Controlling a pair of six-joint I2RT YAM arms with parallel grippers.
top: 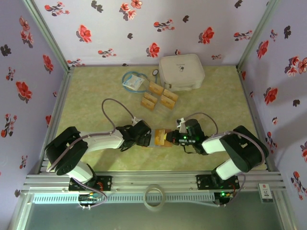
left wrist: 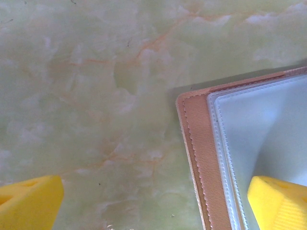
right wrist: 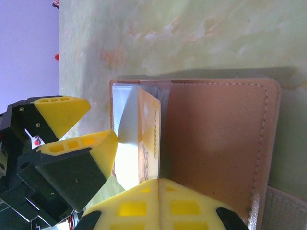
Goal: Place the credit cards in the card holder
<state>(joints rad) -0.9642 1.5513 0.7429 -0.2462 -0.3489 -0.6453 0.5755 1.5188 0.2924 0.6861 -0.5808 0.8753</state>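
The reddish-brown card holder [top: 160, 138] lies open near the table's front, between my two grippers. My right gripper [right wrist: 160, 184] is shut on one golden credit card [right wrist: 149, 136]. The card stands on edge between the holder's clear inner sleeve [right wrist: 127, 124] and its brown flap [right wrist: 216, 143]. My left gripper [left wrist: 153, 206] is open and straddles the holder's left edge [left wrist: 201, 158]. One yellow fingertip [left wrist: 278, 201] rests on the clear sleeve, the other fingertip [left wrist: 29, 201] hangs over bare table. Several more credit cards [top: 160, 96] lie loose at mid-table.
A large white rounded case [top: 181, 72] stands at the back right. A blue-white packet [top: 134, 82] lies left of it, beside the loose cards. Flowered walls enclose the green marbled table [top: 96, 96] on three sides.
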